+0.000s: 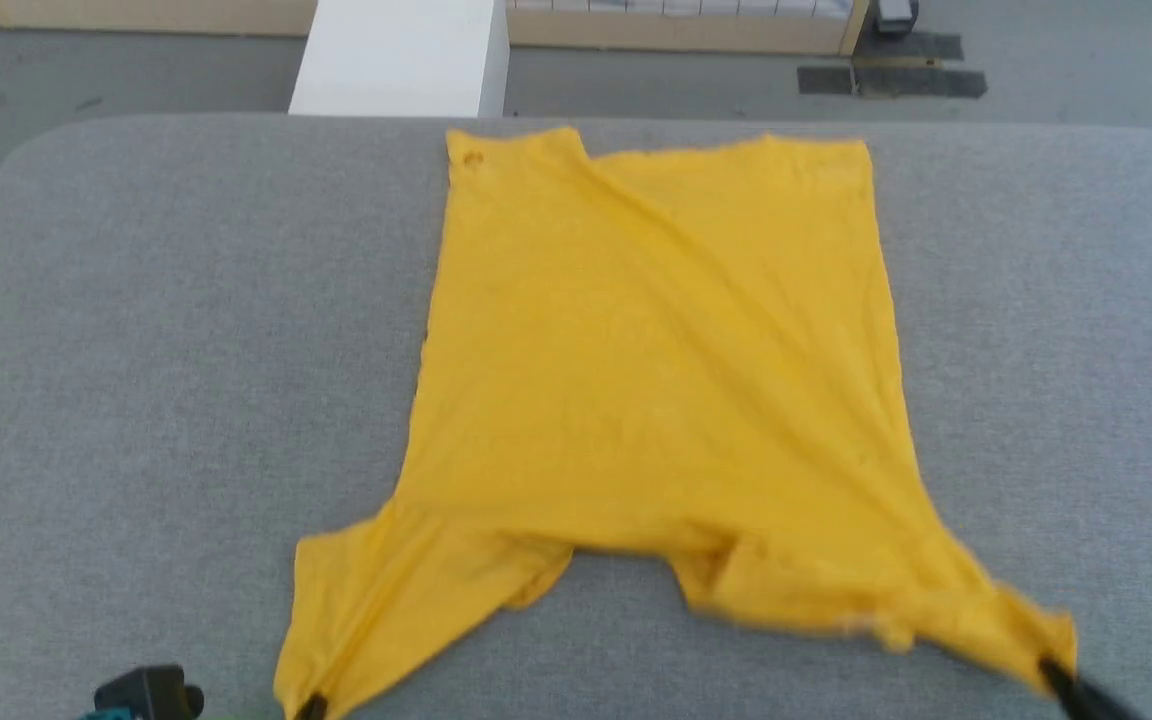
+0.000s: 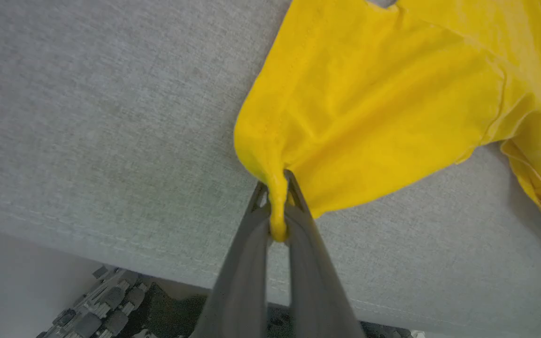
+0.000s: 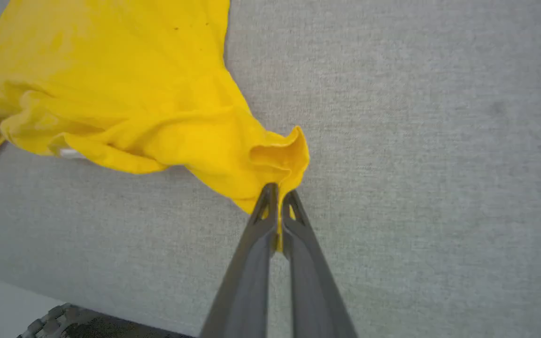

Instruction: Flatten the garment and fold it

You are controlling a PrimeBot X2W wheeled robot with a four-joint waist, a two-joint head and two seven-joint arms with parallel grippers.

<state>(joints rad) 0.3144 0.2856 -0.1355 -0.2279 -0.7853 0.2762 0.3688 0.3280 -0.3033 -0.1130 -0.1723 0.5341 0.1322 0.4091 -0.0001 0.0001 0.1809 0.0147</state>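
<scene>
The garment, a bright yellow short-sleeved T-shirt, lies spread on the grey padded table with its plain side up, hem at the far edge and sleeves towards me. A diagonal crease runs from the far left corner to the near right sleeve. My left gripper is shut on the tip of the near left sleeve; in the left wrist view yellow cloth is pinched between its fingers. My right gripper is shut on the near right sleeve, pulled taut to the lower right.
A white block stands beyond the table's far edge, with grey floor and a wooden frame behind it. The table's near edge runs just below both grippers. Bare grey fabric lies to either side of the shirt.
</scene>
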